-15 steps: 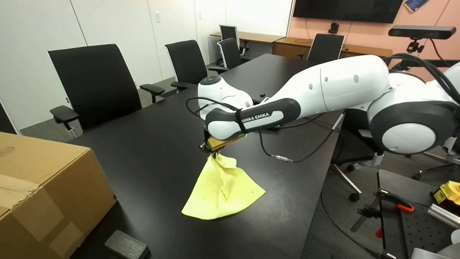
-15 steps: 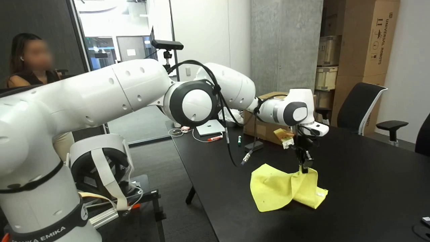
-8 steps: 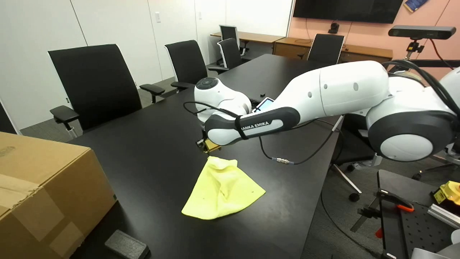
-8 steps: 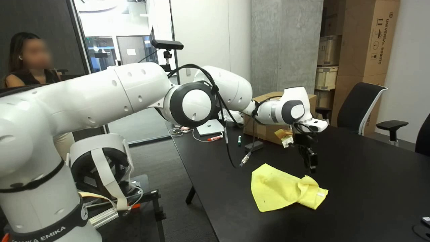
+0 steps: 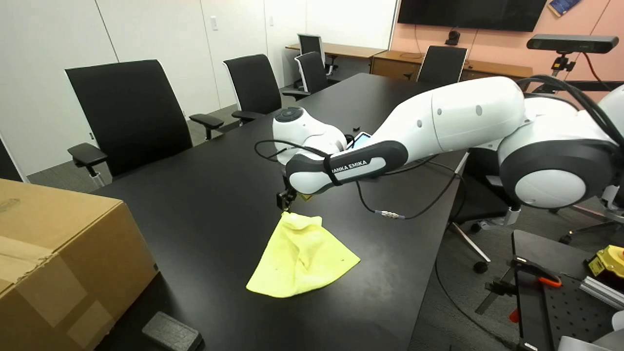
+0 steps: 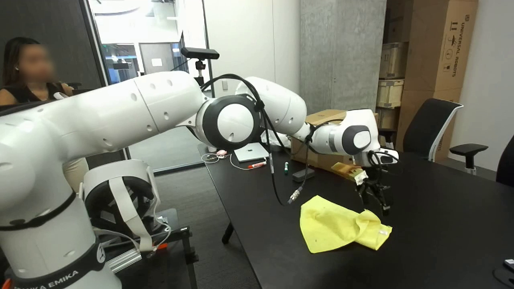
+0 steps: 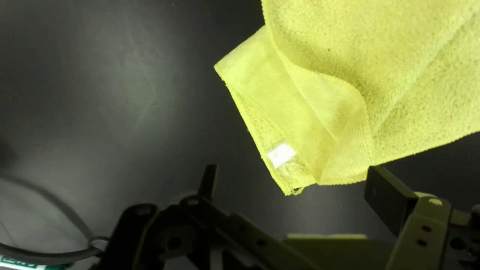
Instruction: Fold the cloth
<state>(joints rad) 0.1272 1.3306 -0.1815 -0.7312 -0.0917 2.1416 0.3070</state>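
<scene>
the yellow cloth (image 5: 303, 261) lies on the black table (image 5: 209, 234). in the wrist view it comes in from the top right, and a corner next to a white tag (image 7: 281, 154) points down at the gripper (image 7: 296, 189). in an exterior view the cloth is longest from left to right, wide on the left, with a folded flap (image 6: 365, 224) by its thin right end. in an exterior view that thin end (image 5: 298, 222) points toward the gripper, and the wide end fans out the other way.

the gripper's two fingers (image 7: 390, 198) are spread far apart, so it is not pinching the cloth. one fingertip looks just beside the cloth's edge (i can't tell if they touch).

a wide strip of table lies between the cloth and the edge by the robot arm (image 5: 468, 114). past the gripper the table goes on a long way. a brown cardboard box (image 5: 83, 253) and a dark gray block (image 5: 171, 332) sit near each other, well apart from the cloth.
</scene>
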